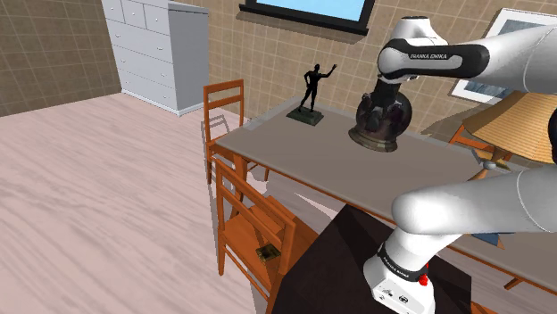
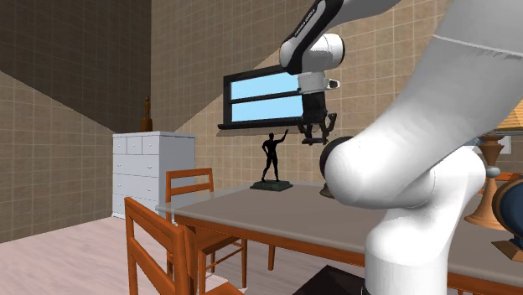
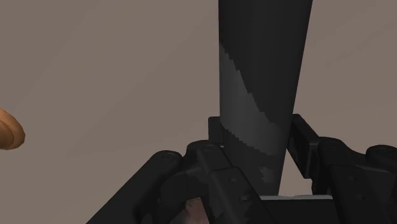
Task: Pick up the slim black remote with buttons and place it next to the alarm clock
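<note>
Claw (image 3: 257, 143), all-black, two-finger: clenched on a slim black bar-shaped remote (image 3: 261, 70), with one finger (image 3: 215, 130) pressed to each long side. The remote runs straight out from the fingers. A paler grey slanting band crosses its face, and its buttons cannot be made out.

Position of claw: in the second exterior view the claw (image 2: 316, 134) hangs well above the flat grey-brown table top (image 2: 277, 214), so the remote is carried in the air, clear of the surface. In the shoulder view the claw (image 1: 386, 103) sits just over a dark glassy dome on a round dark base (image 1: 375, 141).

Also on the table (image 1: 303, 152):
- Black figurine of a standing person with one arm raised, on a flat slab (image 1: 311, 89), near the far edge and well apart from the dome.

Around the table:
- Two orange-brown wooden slat-back chairs, one at the table's end (image 1: 225, 103), one nearer the stand (image 1: 254, 223).
- White chest of drawers (image 1: 152, 49) against the tiled wall.
- Dark-framed window (image 1: 308, 11) above the figurine.
- Dark box stand (image 1: 339, 268) under the white arm.

Wrist view, further: a rounded orange-brown shape (image 3: 7, 129), well apart from the remote; what it is cannot be told.
</note>
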You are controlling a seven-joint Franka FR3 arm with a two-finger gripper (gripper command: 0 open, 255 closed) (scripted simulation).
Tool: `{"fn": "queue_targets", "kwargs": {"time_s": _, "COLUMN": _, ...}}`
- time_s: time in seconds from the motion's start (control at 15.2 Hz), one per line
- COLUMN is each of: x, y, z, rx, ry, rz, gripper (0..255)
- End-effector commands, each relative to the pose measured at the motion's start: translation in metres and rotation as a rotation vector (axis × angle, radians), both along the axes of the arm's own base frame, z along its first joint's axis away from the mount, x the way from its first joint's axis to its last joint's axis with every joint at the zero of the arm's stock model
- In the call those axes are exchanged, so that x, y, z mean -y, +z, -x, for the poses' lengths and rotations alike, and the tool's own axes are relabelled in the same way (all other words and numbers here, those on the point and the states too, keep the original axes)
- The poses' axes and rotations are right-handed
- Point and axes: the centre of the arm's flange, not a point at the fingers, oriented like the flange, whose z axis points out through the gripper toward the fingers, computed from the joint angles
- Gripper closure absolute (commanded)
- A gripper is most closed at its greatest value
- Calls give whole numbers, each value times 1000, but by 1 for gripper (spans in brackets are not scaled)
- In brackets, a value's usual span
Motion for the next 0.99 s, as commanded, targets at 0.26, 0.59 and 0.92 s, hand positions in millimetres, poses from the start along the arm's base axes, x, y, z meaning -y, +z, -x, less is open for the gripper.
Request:
{"fn": "queue_targets", "kwargs": {"time_s": 0.26, "x": 35, "y": 0, "z": 69, "rx": 0, "ry": 2, "rz": 0, "gripper": 255}}
{"fn": "queue_targets", "kwargs": {"time_s": 0.59, "x": 66, "y": 0, "z": 128, "rx": 0, "ry": 2, "rz": 0, "gripper": 255}}
{"fn": "queue_targets", "kwargs": {"time_s": 0.92, "x": 97, "y": 0, "z": 186, "rx": 0, "ry": 2, "rz": 0, "gripper": 255}}
